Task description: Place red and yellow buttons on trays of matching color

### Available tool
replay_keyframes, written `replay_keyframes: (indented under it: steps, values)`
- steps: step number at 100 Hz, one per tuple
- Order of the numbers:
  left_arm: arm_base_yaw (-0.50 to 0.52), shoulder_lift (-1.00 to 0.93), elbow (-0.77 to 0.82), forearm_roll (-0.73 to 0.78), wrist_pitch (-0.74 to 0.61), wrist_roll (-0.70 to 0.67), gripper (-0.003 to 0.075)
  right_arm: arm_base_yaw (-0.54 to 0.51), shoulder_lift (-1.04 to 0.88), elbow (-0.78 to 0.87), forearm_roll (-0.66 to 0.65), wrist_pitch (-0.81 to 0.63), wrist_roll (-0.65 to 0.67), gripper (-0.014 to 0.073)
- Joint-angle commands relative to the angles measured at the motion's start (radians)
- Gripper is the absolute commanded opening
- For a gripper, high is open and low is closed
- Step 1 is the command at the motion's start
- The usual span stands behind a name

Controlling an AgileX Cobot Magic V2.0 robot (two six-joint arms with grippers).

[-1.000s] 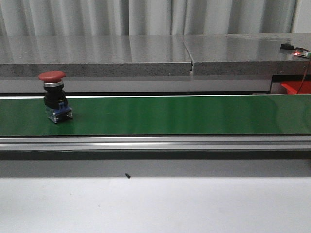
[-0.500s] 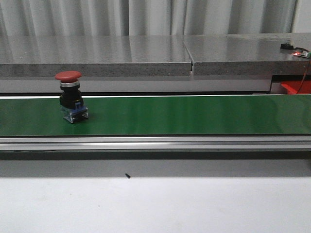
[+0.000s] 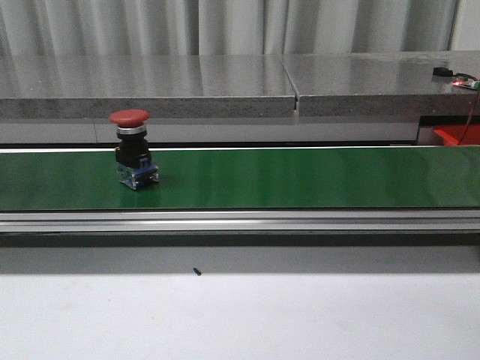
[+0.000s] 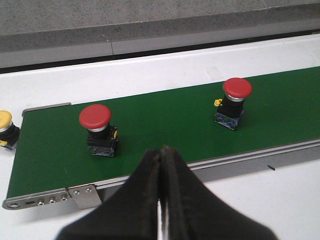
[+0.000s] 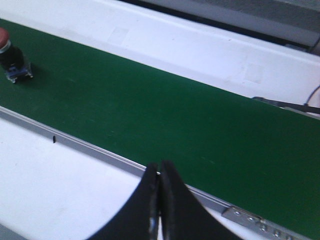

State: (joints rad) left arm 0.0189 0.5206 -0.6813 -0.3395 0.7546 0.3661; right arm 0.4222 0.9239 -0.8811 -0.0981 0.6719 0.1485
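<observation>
We have sorted nothing yet: two red buttons stand on the green belt, a yellow button sits just off its end, and both our left gripper and right gripper hover closed and empty.

Two red mushroom-head push buttons with black bodies stand on the belt: the first red button, the second red button. One yellow-capped push button is partly visible. One green conveyor belt.
</observation>
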Motion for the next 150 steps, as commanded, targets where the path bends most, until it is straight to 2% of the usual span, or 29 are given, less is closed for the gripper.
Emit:
replay_keyframes:
  steps: [1, 10, 17, 26, 37, 46, 66, 89, 128, 140, 150]
  values:
    - [-0.009, 0.004, -0.023, -0.029, -0.045, -0.001, -0.0019, 0.042, 0.083, -0.094, -0.001, -0.022, -0.012, -0.0055]
    - [-0.009, 0.004, -0.023, -0.029, -0.045, -0.001, -0.0019, 0.08, 0.183, -0.168, -0.001, 0.025, -0.012, -0.0031]
    - [-0.009, 0.004, -0.023, -0.029, -0.045, -0.001, -0.0019, 0.104, 0.258, -0.225, -0.001, 0.053, -0.013, 0.0034]
    - [-0.009, 0.004, -0.023, -0.029, -0.045, -0.001, -0.0019, 0.134, 0.346, -0.297, -0.001, 0.076, -0.026, 0.019]
    - [-0.009, 0.004, -0.023, -0.029, -0.045, -0.001, -0.0019, 0.173, 0.438, -0.386, 0.013, 0.092, -0.027, 0.0438]
    - [-0.009, 0.004, -0.023, -0.029, -0.045, -0.001, -0.0019, 0.2, 0.509, -0.459, 0.037, 0.12, -0.043, 0.0533]
    - [-0.009, 0.004, -0.023, -0.029, -0.045, -0.001, -0.0019, 0.235, 0.669, -0.628, 0.091, 0.211, -0.149, 0.0538]
    - [-0.009, 0.004, -0.023, -0.029, -0.045, -0.001, -0.0019, 0.226, 0.809, -0.747, 0.178, 0.239, -0.307, 0.0538]
    - [-0.009, 0.004, -0.023, -0.029, -0.045, -0.001, -0.0019, 0.164, 0.9, -0.764, 0.234, 0.087, -0.329, 0.0536]
    - [-0.009, 0.004, -0.023, -0.029, -0.045, -0.001, -0.0019, 0.164, 0.914, -0.764, 0.275, 0.06, -0.361, 0.0489]
    - [-0.009, 0.004, -0.023, -0.029, -0.045, -0.001, -0.0019, 0.164, 0.919, -0.764, 0.304, 0.061, -0.38, 0.0396]
